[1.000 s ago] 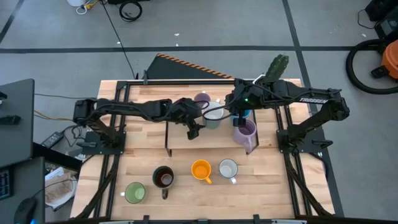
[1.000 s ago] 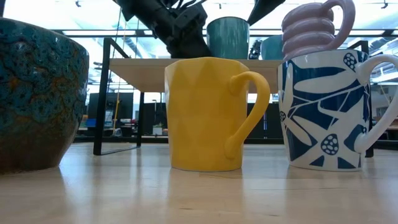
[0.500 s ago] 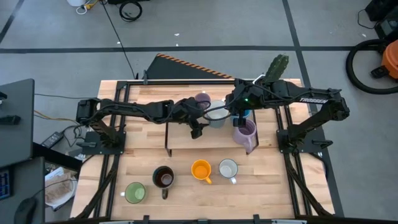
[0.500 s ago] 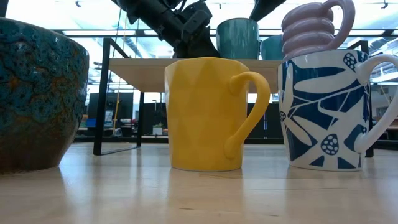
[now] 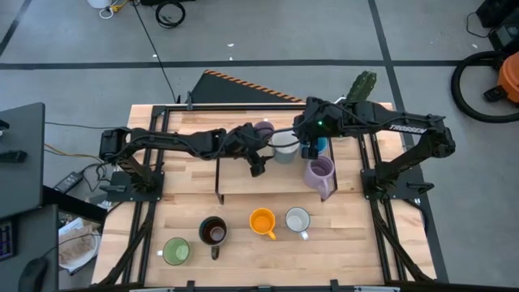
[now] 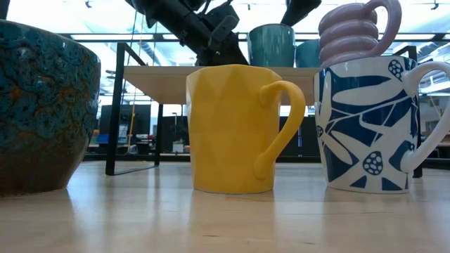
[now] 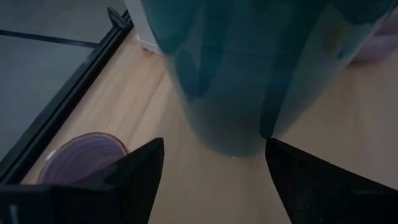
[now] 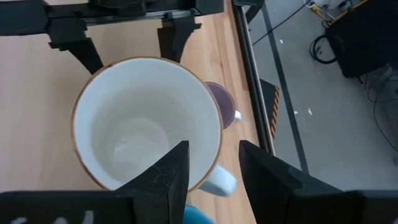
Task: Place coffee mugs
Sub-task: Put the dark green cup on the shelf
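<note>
A teal mug with a white inside point(image 5: 284, 149) stands by its base on the raised wooden shelf point(image 5: 243, 185), as the low view shows point(image 6: 271, 46). My left gripper point(image 5: 264, 156) is open and comes level from the table's left. Its fingers point(image 7: 140, 180) flank the near part of the mug's lower wall point(image 7: 230, 124). My right gripper point(image 5: 310, 148) is open over the mug's rim by the handle point(image 8: 219, 180). One finger point(image 8: 168, 177) is over the opening and the other is outside it. I see no touch there. My left gripper has the teal mug's lower wall point(image 7: 258, 127) only just between its fingertips, coming level from the table's left. One fingertip point(image 7: 277, 152) lies right at the wall, and bare wood shows beside the other. Whether it touches the mug, I cannot tell.
On the shelf stand a lavender mug point(image 5: 319, 172), a second purple mug point(image 5: 263, 130) and a blue mug point(image 5: 323, 147). The cactus planter point(image 5: 362, 85) is at the far right. Near the front edge stand the green point(image 5: 176, 251), dark point(image 5: 213, 232), orange point(image 5: 262, 221) and white point(image 5: 298, 220) mugs.
My left gripper has moved toward the table's right. The teal mug has shifted the same way along the shelf, most of it in the first half second, and has stayed upright.
</note>
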Tool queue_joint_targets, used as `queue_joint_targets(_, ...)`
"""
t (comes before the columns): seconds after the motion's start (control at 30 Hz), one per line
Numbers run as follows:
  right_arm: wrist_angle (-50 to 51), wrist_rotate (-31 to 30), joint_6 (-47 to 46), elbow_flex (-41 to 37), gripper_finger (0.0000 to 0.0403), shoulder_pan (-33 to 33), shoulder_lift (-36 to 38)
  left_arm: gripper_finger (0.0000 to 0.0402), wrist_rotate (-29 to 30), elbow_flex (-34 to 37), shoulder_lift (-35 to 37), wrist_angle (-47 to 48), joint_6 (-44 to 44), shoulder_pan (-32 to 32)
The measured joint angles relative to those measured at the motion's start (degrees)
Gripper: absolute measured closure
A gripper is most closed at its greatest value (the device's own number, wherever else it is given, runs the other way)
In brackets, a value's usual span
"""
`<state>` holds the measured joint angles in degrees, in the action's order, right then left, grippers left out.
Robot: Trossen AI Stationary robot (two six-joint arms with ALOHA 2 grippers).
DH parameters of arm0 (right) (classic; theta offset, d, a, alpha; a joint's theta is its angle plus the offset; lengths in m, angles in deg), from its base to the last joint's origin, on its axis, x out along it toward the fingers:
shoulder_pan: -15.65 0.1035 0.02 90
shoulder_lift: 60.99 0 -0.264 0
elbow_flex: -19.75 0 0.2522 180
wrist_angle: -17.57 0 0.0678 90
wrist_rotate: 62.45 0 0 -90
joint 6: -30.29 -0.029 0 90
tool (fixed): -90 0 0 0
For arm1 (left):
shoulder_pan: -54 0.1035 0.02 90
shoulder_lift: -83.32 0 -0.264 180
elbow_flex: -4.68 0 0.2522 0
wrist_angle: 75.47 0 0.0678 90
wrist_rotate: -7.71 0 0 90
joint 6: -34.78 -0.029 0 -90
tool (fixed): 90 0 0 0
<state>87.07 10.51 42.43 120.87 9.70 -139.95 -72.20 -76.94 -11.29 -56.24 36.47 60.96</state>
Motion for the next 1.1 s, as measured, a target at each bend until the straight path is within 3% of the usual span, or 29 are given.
queue_joint_targets(0.1,0.1,-0.3,-0.3,0.0,0.0257,-0.2,0.0,0.0114,-1.5,0.0,0.3,0.6,-0.7,0.1)
queue_joint_targets(0.3,0.4,0.0,-0.6,0.0,0.0257,1.1,2.5,0.0114,-10.7,0.0,0.6,0.7,0.4,-0.1)
queue_joint_targets(0.7,0.6,4.4,-3.2,0.0,0.0257,2.5,6.0,0.0114,-4.0,0.0,0.6,-0.2,0.2,-1.5)
queue_joint_targets(0.83,1.4,0.8,-2.9,-0.9,0.0257,1.2,6.0,0.0114,-3.9,0.0,0.9,0.4,-2.2,-0.9)
queue_joint_targets(1.0,4.5,0.8,-2.5,-1.0,0.0257,-3.6,6.0,0.0113,-9.1,0.0,0.9,0.9,-2.3,0.8)
queue_joint_targets(1.1,5.5,4.3,-1.3,-1.0,0.0257,-7.7,6.0,0.0113,-11.5,0.0,0.9,0.9,-2.3,1.4)
